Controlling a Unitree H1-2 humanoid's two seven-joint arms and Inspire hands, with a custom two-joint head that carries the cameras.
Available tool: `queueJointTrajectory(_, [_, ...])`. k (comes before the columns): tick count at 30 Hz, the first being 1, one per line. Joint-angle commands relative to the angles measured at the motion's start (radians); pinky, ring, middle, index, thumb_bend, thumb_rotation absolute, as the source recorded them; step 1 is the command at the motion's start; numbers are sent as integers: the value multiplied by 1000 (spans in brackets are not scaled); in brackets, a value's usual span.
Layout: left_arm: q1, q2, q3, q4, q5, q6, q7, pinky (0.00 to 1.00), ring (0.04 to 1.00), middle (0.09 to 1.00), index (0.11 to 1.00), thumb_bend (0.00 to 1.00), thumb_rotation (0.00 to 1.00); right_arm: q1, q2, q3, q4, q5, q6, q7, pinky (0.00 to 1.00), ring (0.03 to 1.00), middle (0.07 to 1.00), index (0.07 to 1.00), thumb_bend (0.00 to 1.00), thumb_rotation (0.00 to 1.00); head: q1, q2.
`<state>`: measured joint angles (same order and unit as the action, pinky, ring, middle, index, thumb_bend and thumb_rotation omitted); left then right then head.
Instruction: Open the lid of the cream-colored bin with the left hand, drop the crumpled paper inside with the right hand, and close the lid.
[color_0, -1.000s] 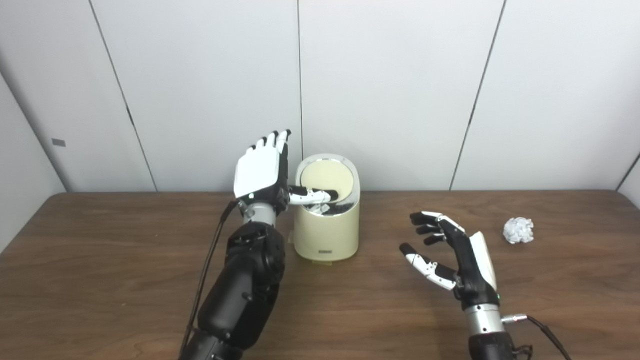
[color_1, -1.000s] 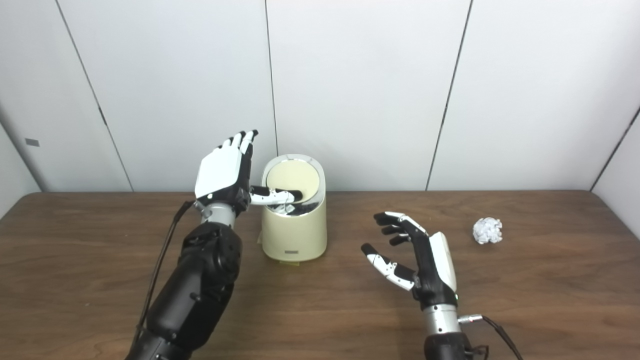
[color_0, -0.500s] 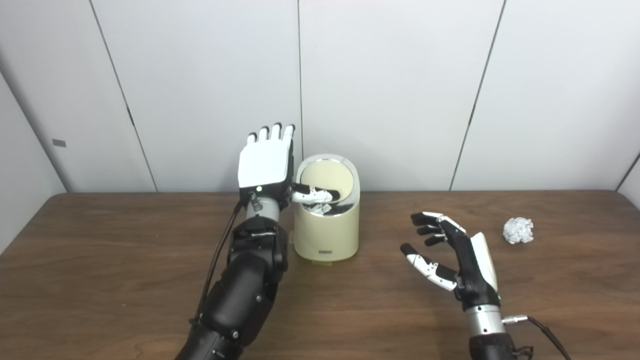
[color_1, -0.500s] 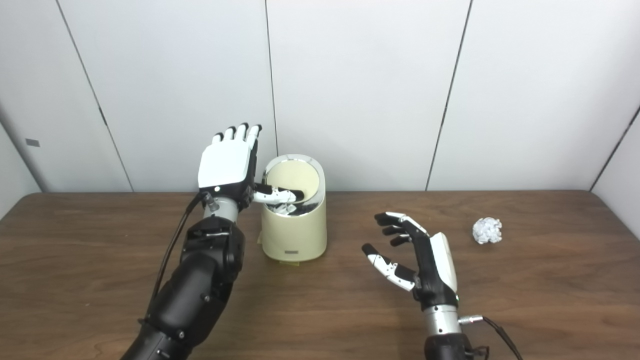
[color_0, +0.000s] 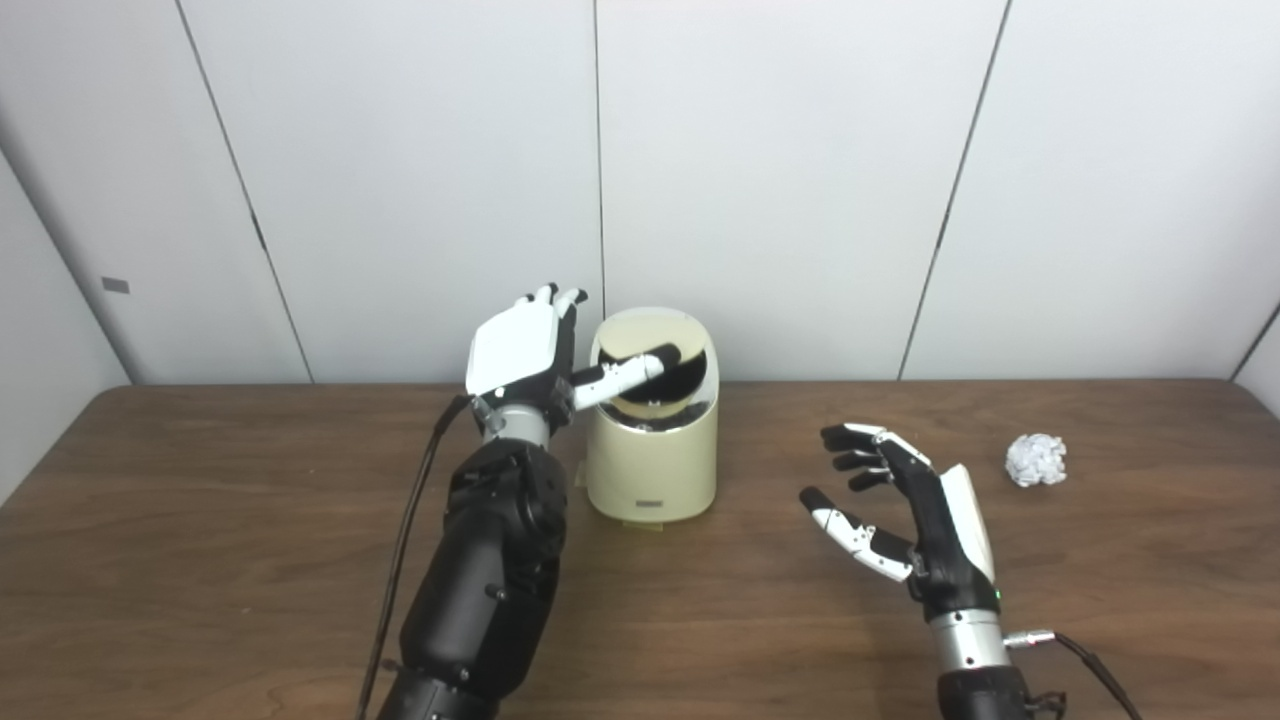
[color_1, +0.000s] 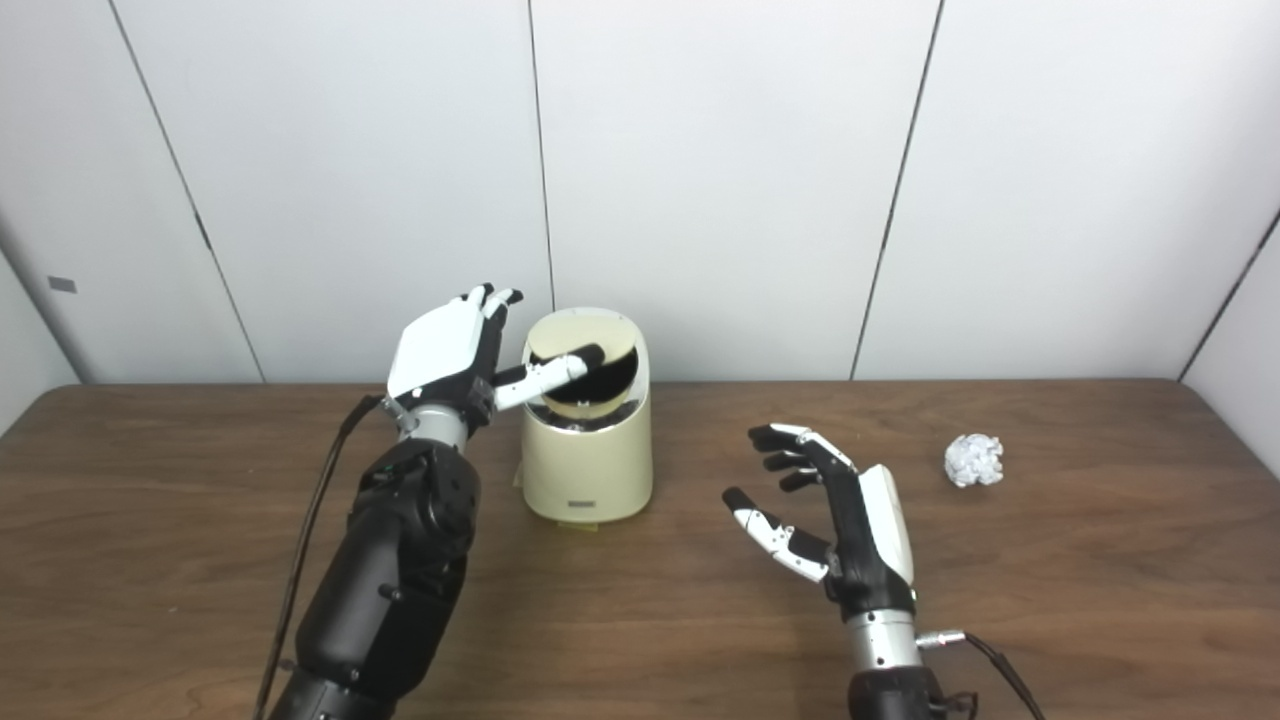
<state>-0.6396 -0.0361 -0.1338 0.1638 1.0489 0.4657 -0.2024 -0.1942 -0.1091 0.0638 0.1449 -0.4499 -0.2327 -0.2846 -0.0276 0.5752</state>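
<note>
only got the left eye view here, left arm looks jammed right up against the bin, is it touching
Observer: No. In the right eye view a strip of table shows between the left arm and the side of the bin.
Operator: ok and the fingers, are they on the rim
Observer: No. From the right eye the left hand has its fingers standing off to the left of the bin, apart from the rim. Only the thumb reaches across onto the lid.
</note>
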Motion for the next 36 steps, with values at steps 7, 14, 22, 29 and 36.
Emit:
queueJointTrajectory(7, [1, -25, 58, -141, -214, -37, 137, 1000, 1000, 981, 953, 846, 1000, 30, 5, 6, 28, -20, -1, -15, 527, 632, 679, 681, 306, 367, -3, -9])
queueJointTrajectory(14, [126, -13, 88, -269, -419, -223, 266, 1000, 976, 942, 913, 506, 1000, 26, 3, 9, 54, -23, -27, -28, 531, 635, 680, 677, 304, 383, 0, -22])
queueJointTrajectory(22, [312, 22, 128, -251, -671, -569, 358, 689, 782, 795, 796, 191, 908, 29, 3, 7, 98, -9, -62, -53, 506, 628, 673, 661, 312, 351, 9, -48])
queueJointTrajectory(29, [442, 67, 161, -168, -874, -792, 343, 687, 752, 757, 732, 185, 616, 22, 6, 1, 147, 1, -105, -79, 533, 643, 678, 666, 315, 353, 13, -69])
queueJointTrajectory(36, [513, 93, 175, -55, -991, -920, 309, 699, 767, 768, 741, 193, 685, 5, 2, -2, 205, 12, -153, -105, 546, 656, 687, 673, 315, 387, 8, -93])
